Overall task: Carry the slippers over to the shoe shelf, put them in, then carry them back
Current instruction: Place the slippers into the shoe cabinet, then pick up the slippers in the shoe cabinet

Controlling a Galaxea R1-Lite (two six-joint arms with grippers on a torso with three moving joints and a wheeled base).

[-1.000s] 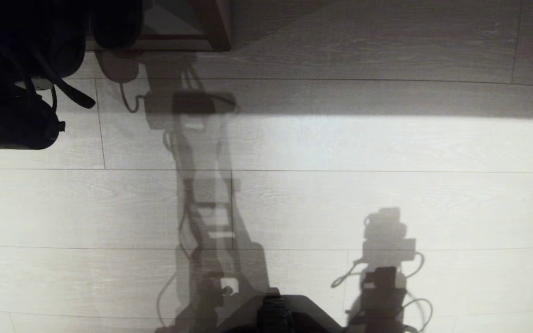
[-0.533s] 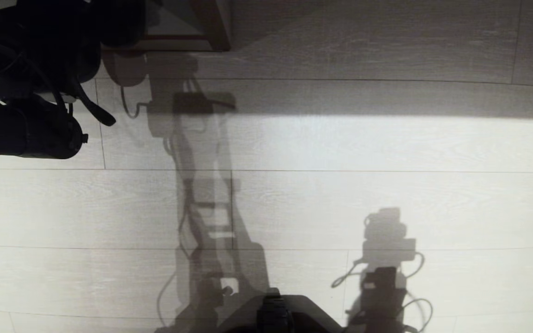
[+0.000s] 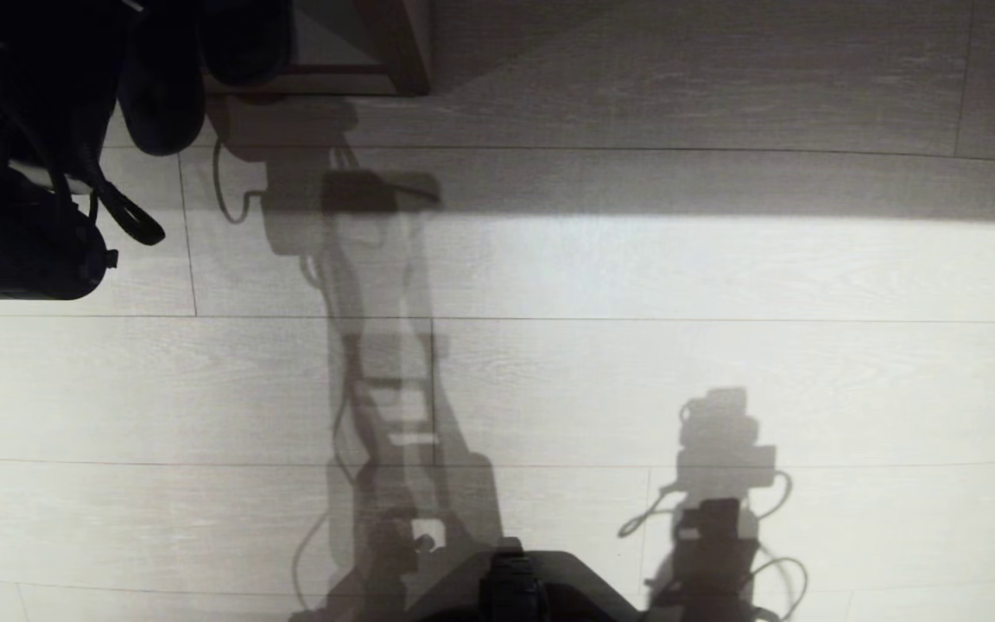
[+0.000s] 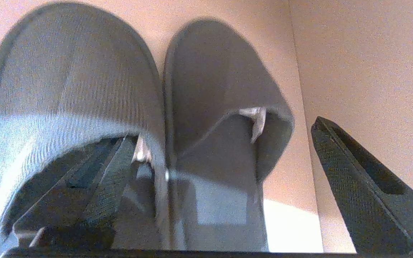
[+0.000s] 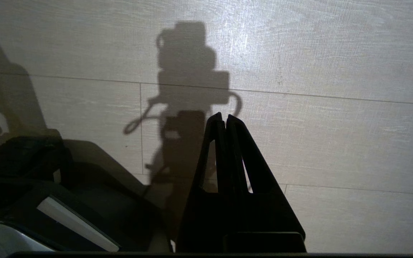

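So the biggest thing in view is the pale wood-plank floor (image 3: pixel 636 363), mostly just shadows of the robot on it, and up at the far left corner of the head view you catch the dark brown edge of the shoe shelf (image 3: pixel 394 52). The slippers (image 4: pixel 138 107) sit side by side, touching, toes pointing into the shelf against its beige back wall, and in the head view they're only dark lumps right at the shelf opening. The left hand (image 4: pixel 224 186) is right there with its fingers spread wide: one finger (image 4: pixel 95 186) is tucked inside the mouth of one slipper, the other (image 4: pixel 357 186) stands out past the far side of the second one, apart from it. So only the second slipper lies wholly between the fingers but nothing is squeezed, it's released. My read is we're at the shelf end of the job, either just let go or lining up to grab them for the trip back, can't tell which. Next move, I'd guess, is closing evenly on the pair so neither slipper slides out, then lifting clear of the shelf's raised base. The right hand (image 5: pixel 225 120) is parked well above the floor, fingers clenched together, holding nothing.
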